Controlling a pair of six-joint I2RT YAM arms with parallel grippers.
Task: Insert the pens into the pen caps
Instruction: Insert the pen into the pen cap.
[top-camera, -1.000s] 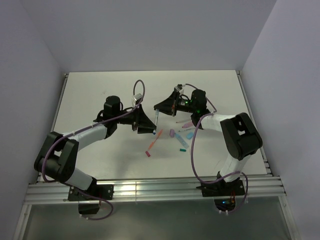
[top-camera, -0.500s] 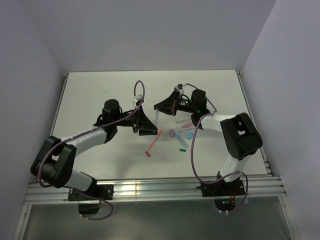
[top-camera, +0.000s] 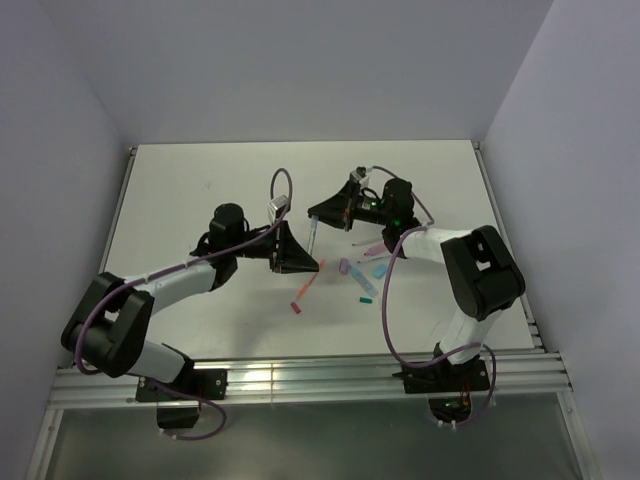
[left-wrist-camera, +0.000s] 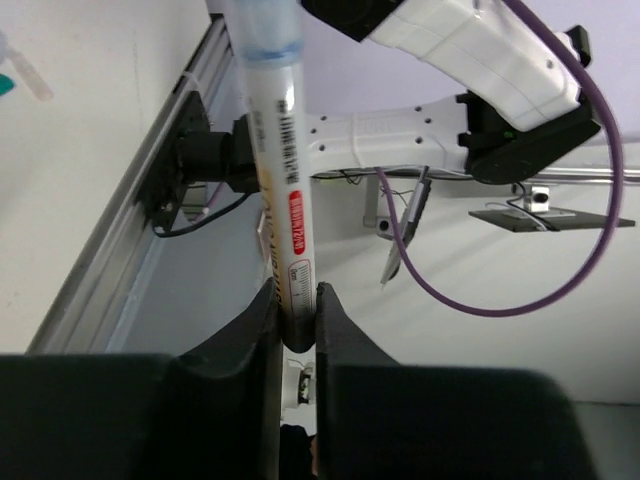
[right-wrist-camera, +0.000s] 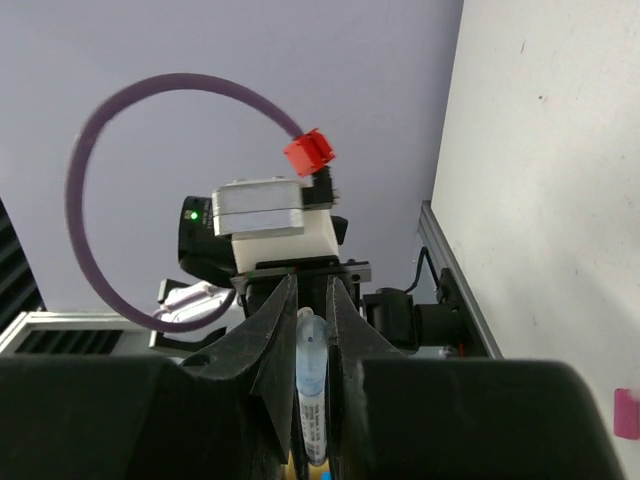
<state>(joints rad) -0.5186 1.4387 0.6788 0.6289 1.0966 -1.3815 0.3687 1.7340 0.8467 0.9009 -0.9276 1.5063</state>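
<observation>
My right gripper (top-camera: 316, 216) is shut on a whitish pen (top-camera: 313, 237) that hangs below it over the table's middle. In the right wrist view a pale blue cap (right-wrist-camera: 312, 345) covers the pen's end between the fingers of that gripper (right-wrist-camera: 312, 292). My left gripper (top-camera: 315, 262) reaches in from the left. In the left wrist view it (left-wrist-camera: 295, 298) is shut on the lower end of the same pen (left-wrist-camera: 285, 190), which has a red label. On the table lie an orange-red pen (top-camera: 309, 282), a lilac cap (top-camera: 344, 267), a light blue cap (top-camera: 378, 270) and a blue pen (top-camera: 364, 296).
A pink piece (top-camera: 372, 250) lies by the right arm's forearm (top-camera: 430, 240). The table's metal rail (top-camera: 300, 375) runs along the near edge, and side rails (top-camera: 118, 215) line the left and right. Purple cables (top-camera: 385, 310) loop off both arms.
My left gripper has shifted slightly right and closed on the lower end of the hanging pen. The right gripper has stayed where it was, still gripping the pen.
</observation>
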